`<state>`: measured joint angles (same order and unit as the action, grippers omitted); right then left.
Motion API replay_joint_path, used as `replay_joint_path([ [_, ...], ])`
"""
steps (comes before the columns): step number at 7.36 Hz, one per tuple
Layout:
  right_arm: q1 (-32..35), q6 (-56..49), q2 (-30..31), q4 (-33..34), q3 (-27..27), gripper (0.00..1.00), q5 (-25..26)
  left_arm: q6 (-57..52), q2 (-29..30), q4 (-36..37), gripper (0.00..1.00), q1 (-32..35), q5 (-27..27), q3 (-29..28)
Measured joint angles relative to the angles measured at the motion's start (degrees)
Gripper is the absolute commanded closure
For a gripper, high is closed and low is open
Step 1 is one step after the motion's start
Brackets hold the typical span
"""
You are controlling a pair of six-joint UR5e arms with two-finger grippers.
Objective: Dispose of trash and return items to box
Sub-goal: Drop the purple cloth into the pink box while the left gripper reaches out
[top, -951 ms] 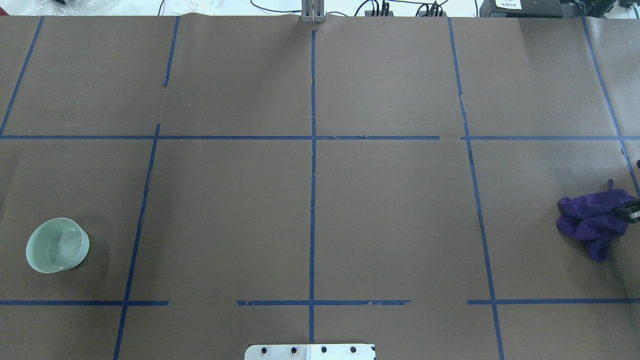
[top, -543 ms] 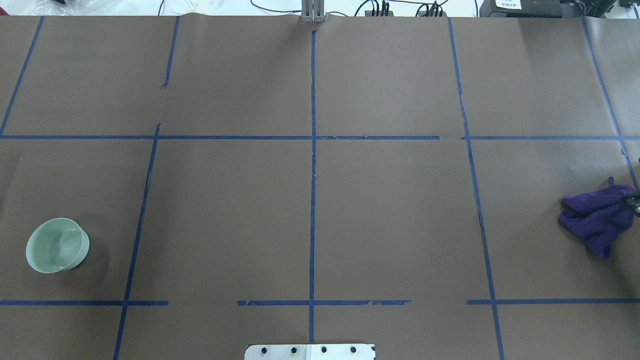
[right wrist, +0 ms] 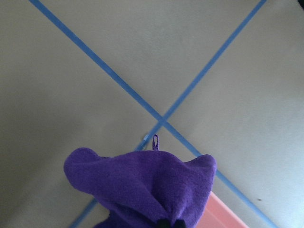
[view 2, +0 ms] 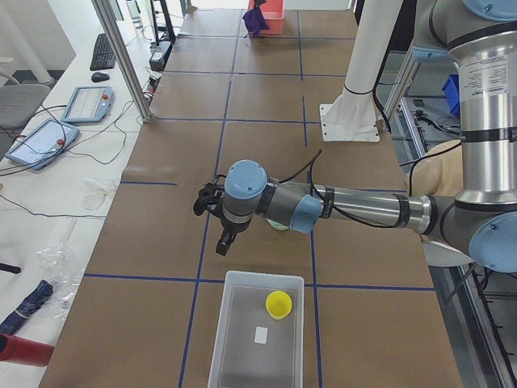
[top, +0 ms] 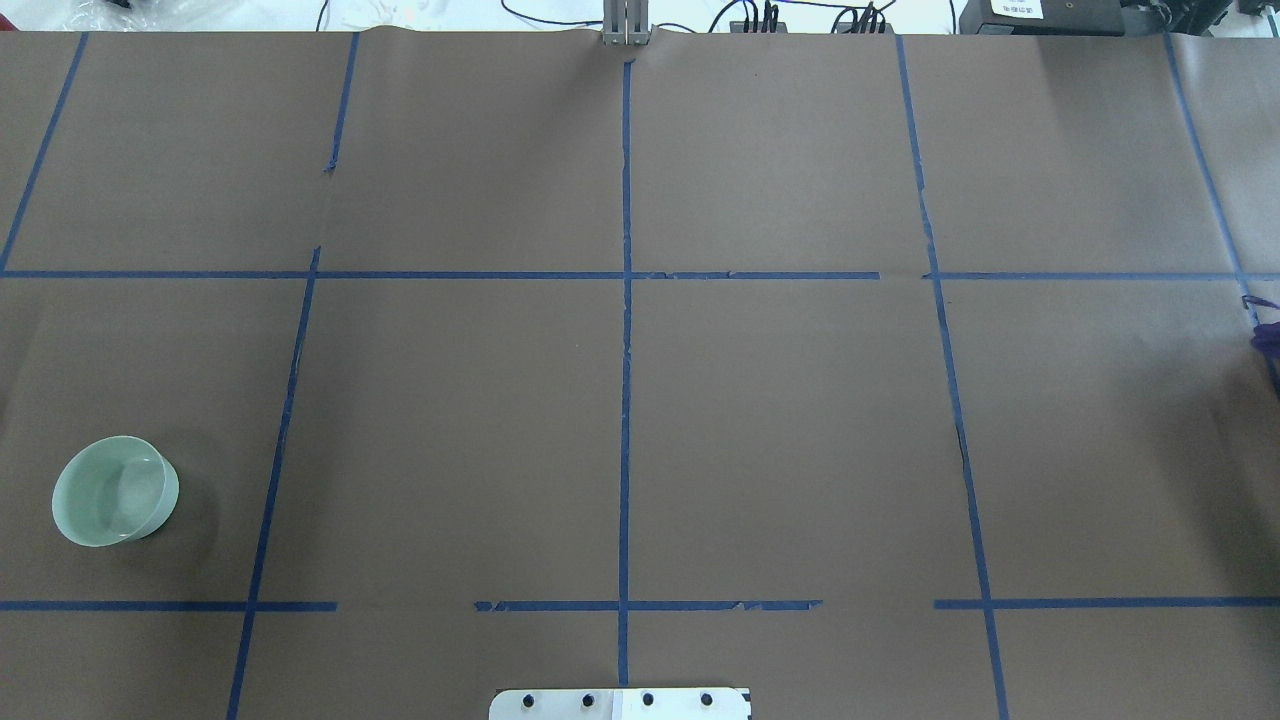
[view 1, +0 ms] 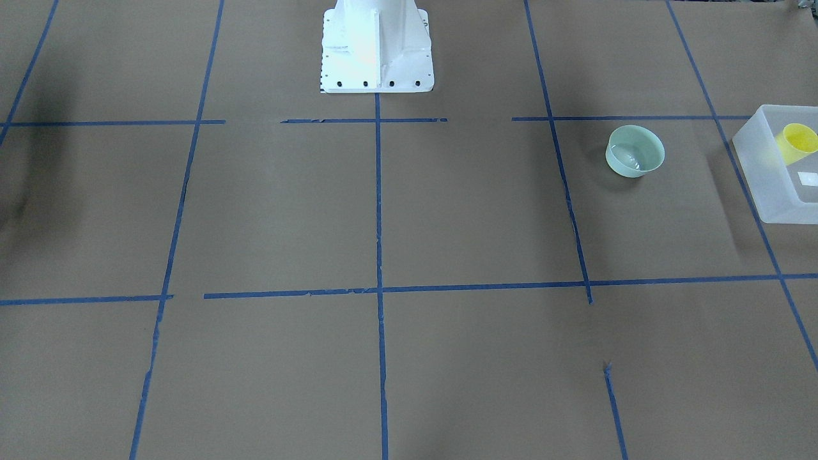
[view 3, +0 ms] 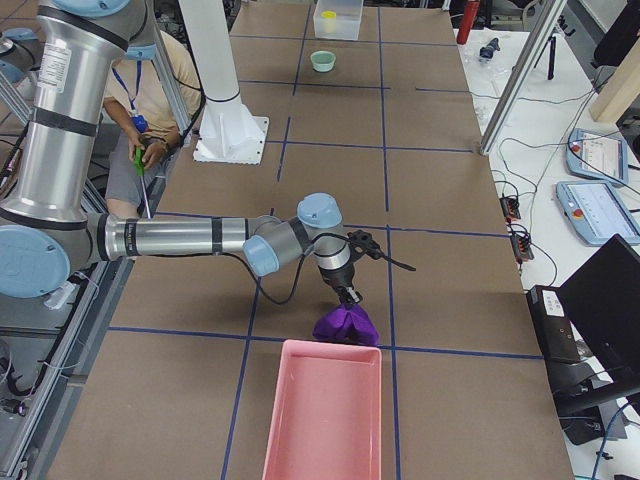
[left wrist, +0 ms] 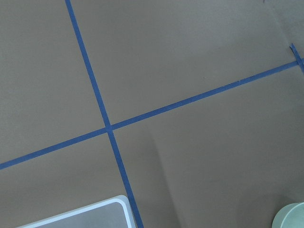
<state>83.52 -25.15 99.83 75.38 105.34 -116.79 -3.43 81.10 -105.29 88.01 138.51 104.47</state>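
cloth (right wrist: 142,190): fuzzy matt fleece | bowl (top: 115,490): smooth glossy | box (view 1: 763,172): frosted plastic | table cover (top: 800,430): matt paper

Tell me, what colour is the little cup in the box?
Yellow. The cup shows best in the exterior left view.

Cup (view 1: 799,142): small, yellow, tapered plastic; found inside the box, at the end nearer the bowl; upright or tilted not determined.
Bowl (view 1: 634,151): pale mint-green, round; upright, mouth up, on the counter (view 1: 447,211); near the box, not touching.
Box (view 1: 767,185): translucent frosted-white rectangular bin, open-topped, small white label; placed at the counter's left end.
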Motion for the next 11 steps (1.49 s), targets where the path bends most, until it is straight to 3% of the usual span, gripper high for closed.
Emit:
replay_joint_path([
  [1,5.7,-10.4,-2.2,5.6,-0.1,1.0,1.3,0.0,0.0,0.0,0.0,0.0,0.0,0.0],
  [2,10.0,-18.0,-2.7,8.9,-0.3,0.27,4.0,0.0,0.0,0.0,0.0,-0.1,0.1,0.0],
  [3,12.4,-22.1,-1.8,10.1,-0.9,0.0,6.5,0.0,0.1,0.0,0.0,-0.1,0.1,0.0],
  [4,13.4,-21.8,-0.6,10.2,-2.4,0.0,6.5,0.0,0.1,0.0,0.0,-0.1,0.1,0.1],
  [5,13.7,-16.2,-0.2,10.1,-3.6,0.0,2.4,0.0,0.1,0.0,0.0,-0.1,0.1,0.1],
  [7,12.1,5.6,-0.1,9.3,-3.5,0.0,-12.2,0.4,0.1,0.3,0.0,-0.8,0.0,0.0],
  [8,9.5,16.0,-0.1,7.3,-2.2,0.0,-16.2,2.7,0.3,0.9,0.0,-2.3,0.0,0.2],
  [11,4.5,28.6,0.9,-0.2,-1.2,0.0,-18.5,20.7,2.3,1.4,0.0,-10.9,0.2,2.5],
])
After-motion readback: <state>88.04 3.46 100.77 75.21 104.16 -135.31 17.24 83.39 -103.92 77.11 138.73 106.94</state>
